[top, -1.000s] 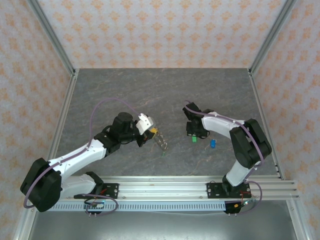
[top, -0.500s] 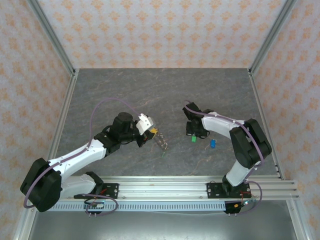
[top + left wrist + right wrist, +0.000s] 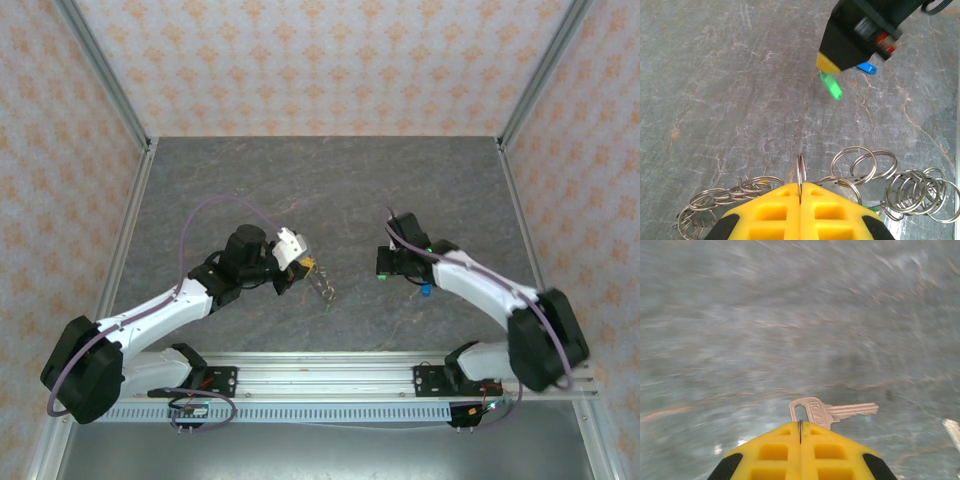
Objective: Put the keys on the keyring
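- Key [image 3: 822, 413]: the stamped letters on its head are too small to read.
- Table [image 3: 300, 180]: grey and marbled. Walls [image 3: 330, 60]: pale, with an orange floral print.
- Left gripper [image 3: 800, 186]: closed, pinching one keyring [image 3: 801, 171] loop near table centre, with more loops at 3 and 9 o'clock.
- Right gripper [image 3: 800, 424]: closed on the thin ring through the key's head, blade pointing to 3 o'clock. A green tag [image 3: 831, 86] hangs below it, with a blue tag [image 3: 866, 68] beside.

Grey tbl [image 3: 300, 180] w/ blue-tag key [image 3: 867, 68] on it.
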Robot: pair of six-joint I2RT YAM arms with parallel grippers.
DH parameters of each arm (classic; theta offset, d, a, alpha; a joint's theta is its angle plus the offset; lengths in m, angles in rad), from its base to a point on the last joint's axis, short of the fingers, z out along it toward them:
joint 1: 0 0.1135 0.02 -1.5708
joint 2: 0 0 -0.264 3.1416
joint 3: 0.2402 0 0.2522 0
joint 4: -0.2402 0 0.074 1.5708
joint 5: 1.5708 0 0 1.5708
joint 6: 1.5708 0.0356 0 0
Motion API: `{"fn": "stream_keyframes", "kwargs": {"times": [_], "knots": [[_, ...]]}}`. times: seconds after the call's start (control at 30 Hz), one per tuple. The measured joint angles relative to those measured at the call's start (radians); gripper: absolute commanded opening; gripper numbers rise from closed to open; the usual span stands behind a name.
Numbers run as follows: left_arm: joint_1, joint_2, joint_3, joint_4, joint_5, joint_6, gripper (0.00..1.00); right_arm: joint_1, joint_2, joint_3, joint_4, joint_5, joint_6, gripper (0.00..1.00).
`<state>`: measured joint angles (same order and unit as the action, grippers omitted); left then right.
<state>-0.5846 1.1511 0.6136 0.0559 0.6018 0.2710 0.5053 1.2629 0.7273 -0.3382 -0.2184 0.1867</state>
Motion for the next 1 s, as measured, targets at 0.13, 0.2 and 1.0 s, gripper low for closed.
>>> {"fn": "stream_keyframes", "kwargs": {"times": [0.13, 0.2, 1.0], "knots": [[-0.039, 0.017, 0.049, -0.062, 0.003, 0.049, 0.00, 0.000, -0.238, -0.158, 0.217, -0.188, -0.161, 0.00], [-0.069, 0.030, 0.072, -0.077, 0.003, 0.073, 0.00, 0.000, -0.314, -0.222, 0.299, -0.269, -0.247, 0.00], [-0.165, 0.088, 0.094, -0.128, -0.091, 0.147, 0.00, 0.019, -0.126, -0.056, 0.115, -0.343, -0.550, 0.00]]}}
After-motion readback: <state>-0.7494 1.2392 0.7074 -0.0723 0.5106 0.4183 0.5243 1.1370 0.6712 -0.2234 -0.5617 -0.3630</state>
